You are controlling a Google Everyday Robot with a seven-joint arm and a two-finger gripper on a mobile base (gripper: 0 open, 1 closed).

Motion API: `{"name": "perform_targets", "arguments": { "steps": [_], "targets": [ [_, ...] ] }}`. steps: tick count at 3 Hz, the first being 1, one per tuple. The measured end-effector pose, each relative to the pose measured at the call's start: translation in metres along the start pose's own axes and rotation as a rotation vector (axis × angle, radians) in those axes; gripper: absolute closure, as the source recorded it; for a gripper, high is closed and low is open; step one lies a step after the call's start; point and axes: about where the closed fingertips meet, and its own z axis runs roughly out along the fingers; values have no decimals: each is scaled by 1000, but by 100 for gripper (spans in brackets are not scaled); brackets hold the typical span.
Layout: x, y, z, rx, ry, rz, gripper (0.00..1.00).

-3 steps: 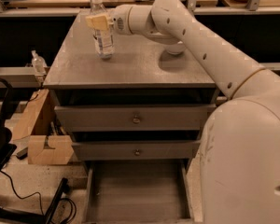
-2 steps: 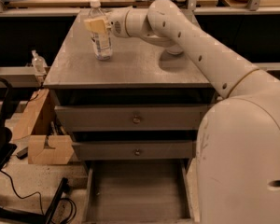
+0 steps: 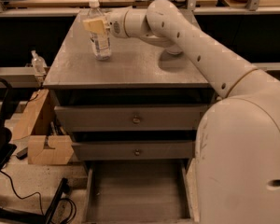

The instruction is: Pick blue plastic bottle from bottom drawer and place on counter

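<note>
Grey and faintly shiny, the table fills the middle of the view, and the blue plastic bottle stands upright on it towards ten o'clock, near the far left corner, its base down on the surface and its white cap on top. The hand is at that same ten o'clock spot, reaching in from the bottle's three o'clock side; its pale tan fingers are opening around the bottle's upper part, just under the shoulder, with the cap poking out above them. The white arm runs back from the hand towards four o'clock, where the robot's bulky white body fills the lower right. A white bowl sits on the table at about one o'clock, mostly hidden behind the arm. At six o'clock the bottom drawer is pulled out, showing a plain flat floor, and the two upper drawers above it are shut. At nine o'clock, off the table, a small clear pump bottle stands on a ledge, and a cardboard box sits at about eight o'clock.
</note>
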Motion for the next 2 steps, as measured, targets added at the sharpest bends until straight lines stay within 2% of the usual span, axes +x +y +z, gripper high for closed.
{"name": "perform_targets", "arguments": {
  "steps": [2],
  "targets": [
    [0,1,1,-2,0,0,16]
  ]
}}
